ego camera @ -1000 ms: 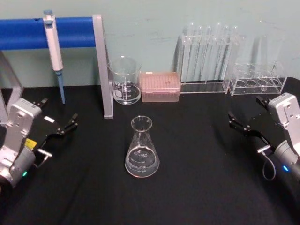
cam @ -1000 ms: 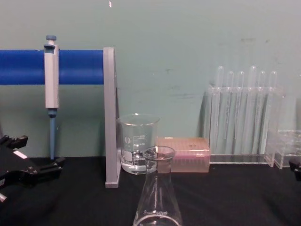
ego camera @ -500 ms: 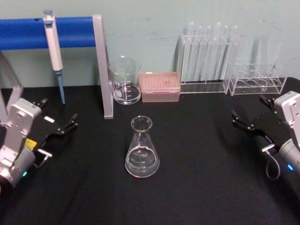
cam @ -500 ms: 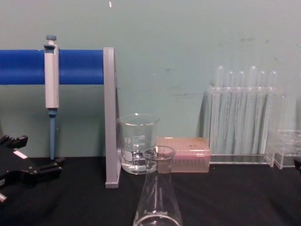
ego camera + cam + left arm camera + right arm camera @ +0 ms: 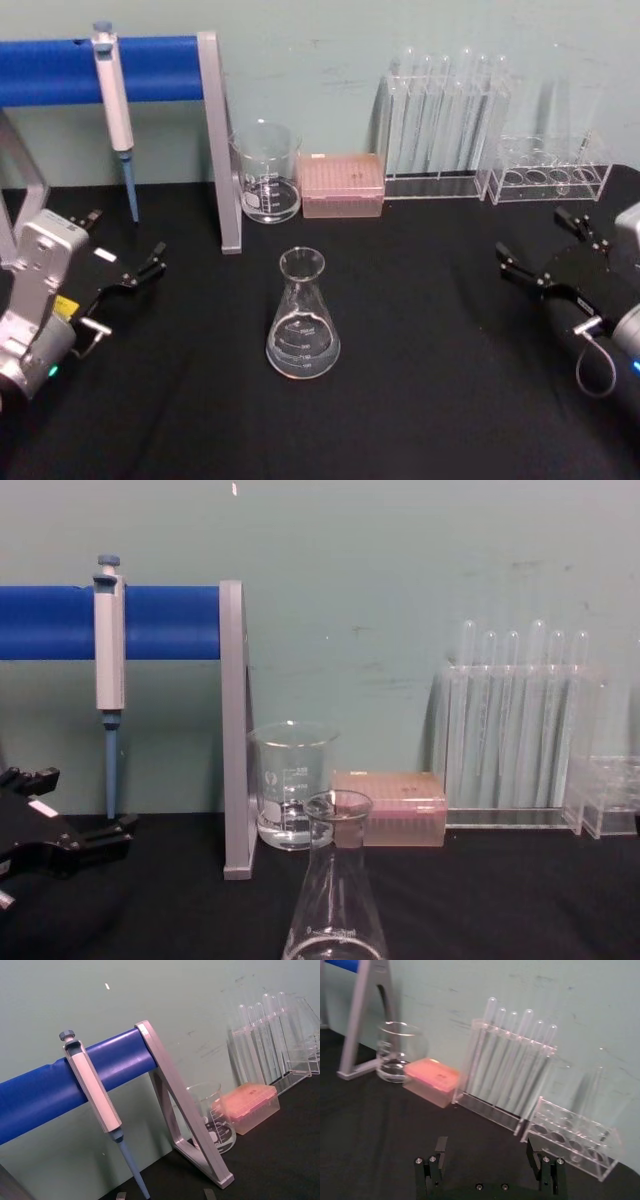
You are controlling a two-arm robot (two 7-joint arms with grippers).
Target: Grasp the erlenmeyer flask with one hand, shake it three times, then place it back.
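At the right edge of the head view, the right gripper (image 5: 532,238) has its thin black fingers spread wide, holding nothing. At the left edge, the left gripper (image 5: 125,238) is likewise spread and empty. Between them, well apart from both, the erlenmeyer flask (image 5: 303,322), clear conical glass, stands upright on the matte black table (image 5: 420,400). Behind it, a straight-walled beaker (image 5: 266,175) holds shallow clear liquid.

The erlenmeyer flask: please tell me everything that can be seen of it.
The erlenmeyer flask is clear glass: wide round base, conical wall with faint white markings, narrow neck, flared rim. It stands upright on the black table, in front of the beaker, touching only the table. The left gripper and the right gripper are open, to either side of it.
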